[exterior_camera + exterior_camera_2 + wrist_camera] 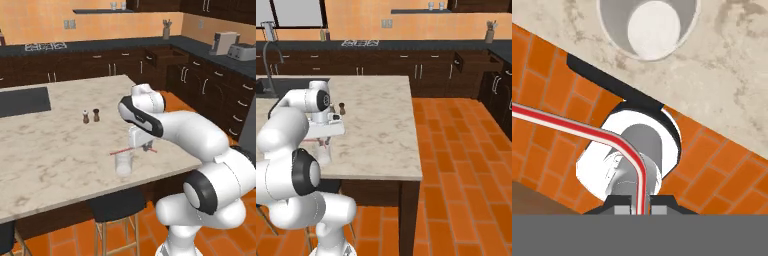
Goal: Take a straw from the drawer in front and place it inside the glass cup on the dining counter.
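Fingers (640,209) are clenched on the straw (587,131), which rises from between the two dark tips in the hand view, bends sharply and runs off toward the left edge as a red stick with a white stripe. From the left base camera the straw (120,150) lies nearly level, poking out to the left of the hand and a shorter way to the right, just above the glass cup (123,163). That cup stands upright on the marbled worktop (55,145) of the dining counter, near its front edge, with the hand above and off to one side of it; in the hand view the glass cup (648,27) appears from above at the top of the picture, its round mouth open. Two small shakers (90,116), one paler and one dark, stand side by side farther back on the same worktop, well apart from the cup. In the right base view most of the cup can be seen beside the arm's white bulk, and only a little pink of the straw (324,142) shows under the hand. Beyond, in the far run of dark cabinets, the drawer (166,55) stands pulled out.
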Tool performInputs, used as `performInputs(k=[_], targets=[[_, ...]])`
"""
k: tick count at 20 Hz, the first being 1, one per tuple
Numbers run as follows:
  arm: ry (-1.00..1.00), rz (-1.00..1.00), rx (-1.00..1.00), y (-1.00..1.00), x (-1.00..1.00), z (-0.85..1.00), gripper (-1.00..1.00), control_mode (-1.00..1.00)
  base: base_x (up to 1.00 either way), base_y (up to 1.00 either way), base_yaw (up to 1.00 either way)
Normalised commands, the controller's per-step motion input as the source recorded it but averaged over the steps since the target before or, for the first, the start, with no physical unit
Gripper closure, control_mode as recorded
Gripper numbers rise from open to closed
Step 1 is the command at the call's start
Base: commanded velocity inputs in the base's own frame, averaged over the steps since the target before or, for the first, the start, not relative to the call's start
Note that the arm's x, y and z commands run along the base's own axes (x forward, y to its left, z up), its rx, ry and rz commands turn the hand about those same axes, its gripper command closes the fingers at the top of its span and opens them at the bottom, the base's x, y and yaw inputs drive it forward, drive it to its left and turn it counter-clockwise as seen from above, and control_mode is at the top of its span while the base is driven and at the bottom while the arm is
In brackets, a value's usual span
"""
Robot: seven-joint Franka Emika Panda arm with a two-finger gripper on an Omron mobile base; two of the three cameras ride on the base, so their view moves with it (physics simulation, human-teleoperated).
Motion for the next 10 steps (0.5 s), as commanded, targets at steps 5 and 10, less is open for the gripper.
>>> performInputs(k=[5,10], targets=[[0.02,-0.12,0.0,0.14,0.25,0.11,1.0,-1.0,0.48,0.38,-0.23],[-0.05,-0.08,-0.23,0.01,0.09,0.51,1.0,-1.0,0.0,0.0,0.0]])
